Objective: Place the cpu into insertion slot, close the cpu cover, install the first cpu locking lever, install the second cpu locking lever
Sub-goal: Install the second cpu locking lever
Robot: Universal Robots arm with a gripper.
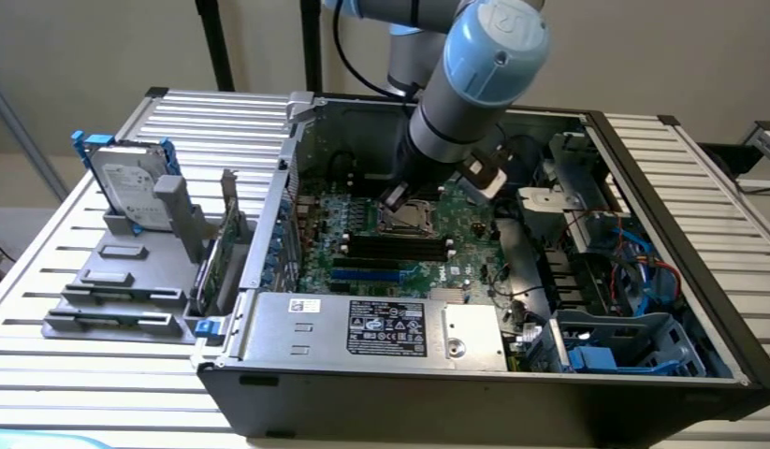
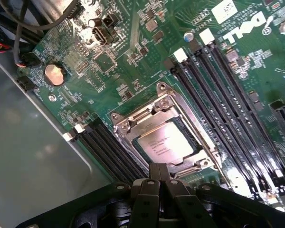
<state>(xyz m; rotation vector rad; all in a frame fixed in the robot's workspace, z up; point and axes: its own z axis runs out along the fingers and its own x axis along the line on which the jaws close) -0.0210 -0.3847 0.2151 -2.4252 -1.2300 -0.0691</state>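
One small flat square silvery-topped cpu (image 2: 165, 145) sits in the one square black insertion slot (image 2: 141, 151), framed by one thin silvery metal cpu cover (image 2: 147, 116) lying flat, just beside my black gripper (image 2: 160, 172), fingers pressed together, holding nothing.

In the exterior view the arm (image 1: 466, 94) stands in front of the far side of the insertion slot (image 1: 416, 217), and the cpu there shows only as a small silvery square. The arm's upper links run off the top edge of that picture. The print on the grey power supply box (image 1: 372, 327) at the case's near edge is too small to read. In the wrist view the gripper (image 2: 160, 172) covers the near rim of the cpu cover (image 2: 147, 121), and its body is cut off by the picture's edge. The lettering on the cpu (image 2: 162, 142) is too blurred to read, and the memory slots (image 2: 228, 95) run out of frame.
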